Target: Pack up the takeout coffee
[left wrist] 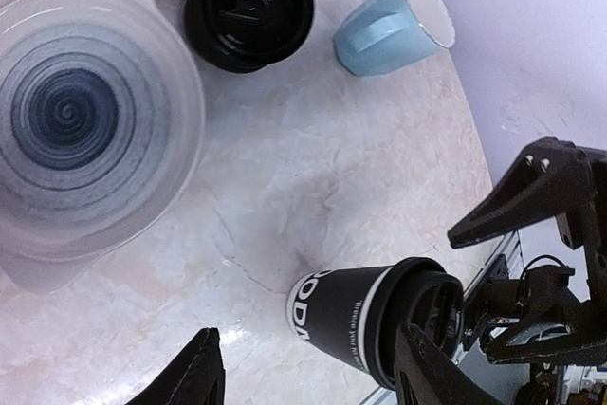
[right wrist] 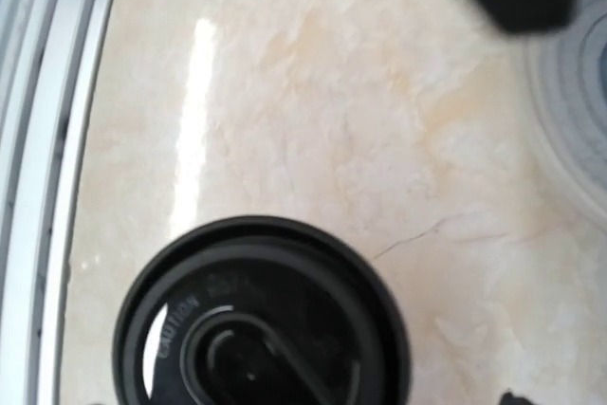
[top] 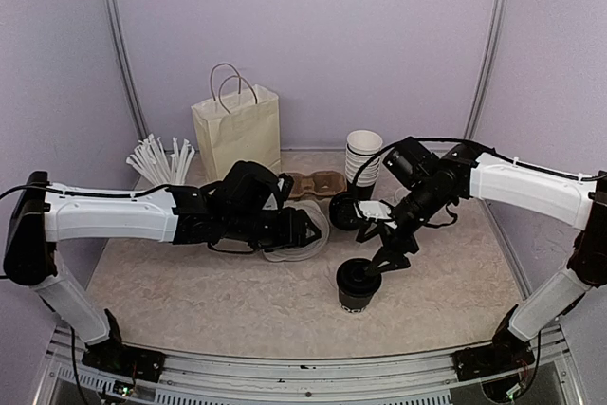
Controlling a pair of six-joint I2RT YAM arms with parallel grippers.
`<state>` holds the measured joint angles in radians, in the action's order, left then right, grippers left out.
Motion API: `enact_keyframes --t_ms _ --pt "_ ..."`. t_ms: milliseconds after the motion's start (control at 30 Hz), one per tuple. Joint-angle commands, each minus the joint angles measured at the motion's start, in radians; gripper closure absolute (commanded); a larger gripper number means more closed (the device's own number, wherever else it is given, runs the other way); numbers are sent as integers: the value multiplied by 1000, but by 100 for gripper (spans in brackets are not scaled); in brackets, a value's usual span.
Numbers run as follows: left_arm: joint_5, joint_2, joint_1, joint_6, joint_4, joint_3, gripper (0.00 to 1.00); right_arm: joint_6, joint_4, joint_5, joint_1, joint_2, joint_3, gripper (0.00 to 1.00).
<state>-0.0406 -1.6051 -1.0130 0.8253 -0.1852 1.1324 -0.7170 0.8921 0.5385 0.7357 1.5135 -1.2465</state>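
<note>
Takeout coffee (top: 358,286) — black paper cup, round lid, marbled table (top: 237,301)

Marbled beige worktop (top: 237,301). At the back, a cream paper bag (top: 237,130) stands upright, handles up. White sticks (top: 161,160) fan out to its left. Brown cardboard cup carrier (top: 313,183) and a stack of white cups (top: 363,158) sit to its right. Light blue mug (left wrist: 389,27) is just beside a round black lid (left wrist: 248,9), with a stack of clear lids (left wrist: 85,120) near.

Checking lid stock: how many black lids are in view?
2. One caps the takeout coffee near the front; the loose lid sits farther back, beside the light blue mug. More may be stacked under it.
</note>
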Motion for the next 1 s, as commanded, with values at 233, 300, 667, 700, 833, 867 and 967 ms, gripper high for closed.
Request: enact_keyframes --t_ms 233,300,667,700,833,867,967 --pt "36 60 31 49 37 -93 39 -76 -43 -130 106 -13 77 13" --pt "36 57 34 50 40 -97 39 -74 -49 -148 119 -10 87 15" --pt "31 46 37 58 53 -111 39 -48 -71 -206 161 6 102 22" --pt "29 46 37 58 55 -112 39 -46 -73 -208 164 7 104 22" --pt "27 48 36 61 56 -112 39 -32 -67 -209 166 9 105 29" --pt "27 48 36 60 56 -112 39 -28 -64 -204 167 3 101 30" --pt "26 48 37 58 56 -103 39 -17 -55 -197 164 -24 95 32"
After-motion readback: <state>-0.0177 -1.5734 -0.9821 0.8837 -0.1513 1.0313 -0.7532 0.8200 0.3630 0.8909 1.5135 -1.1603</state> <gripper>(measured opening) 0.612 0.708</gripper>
